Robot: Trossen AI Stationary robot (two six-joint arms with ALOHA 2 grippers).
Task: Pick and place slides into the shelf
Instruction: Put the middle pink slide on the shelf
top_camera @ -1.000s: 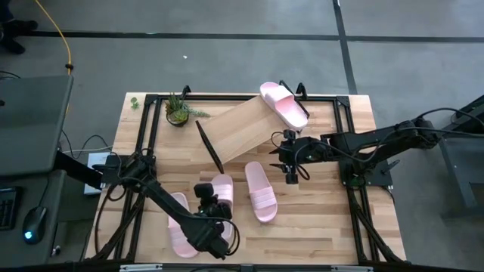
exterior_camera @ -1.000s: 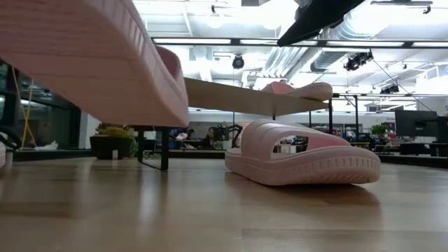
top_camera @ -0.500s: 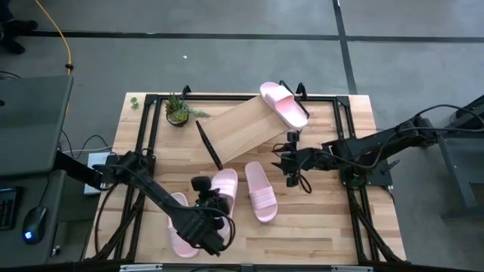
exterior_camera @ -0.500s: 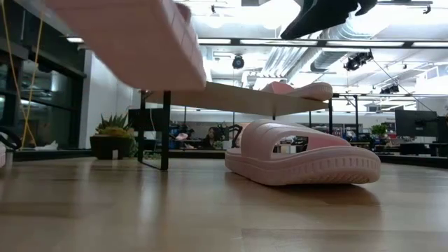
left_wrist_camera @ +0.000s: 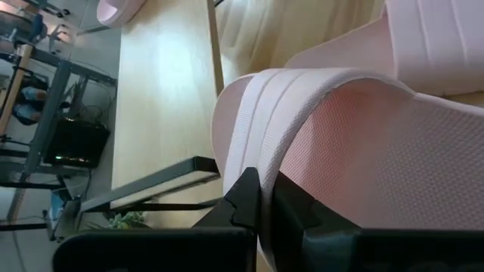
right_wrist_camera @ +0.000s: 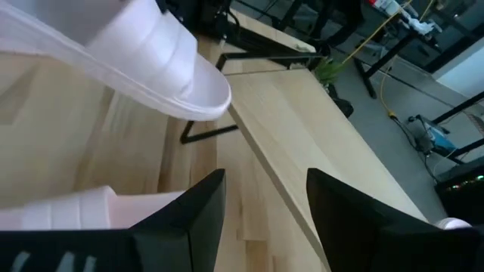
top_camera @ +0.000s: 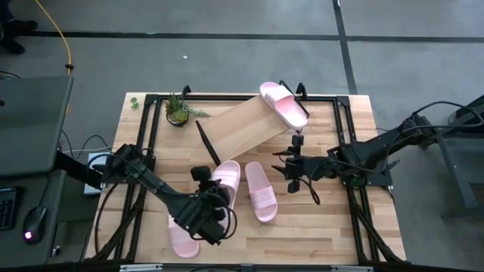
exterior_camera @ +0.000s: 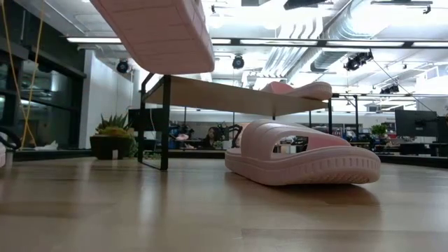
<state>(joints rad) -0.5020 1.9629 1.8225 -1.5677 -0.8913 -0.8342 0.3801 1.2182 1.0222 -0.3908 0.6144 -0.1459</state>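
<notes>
Clearly left fingers pinch slide strap — right fingers spread, empty.

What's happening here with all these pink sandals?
The left gripper is shut on one pink slide by its strap and holds it off the table, near the low end of the slanted wooden shelf. One slide already lies at the shelf's upper end. Two more lie on the table: one between the arms, one under the left arm. The right gripper waits open beside the shelf.
</notes>
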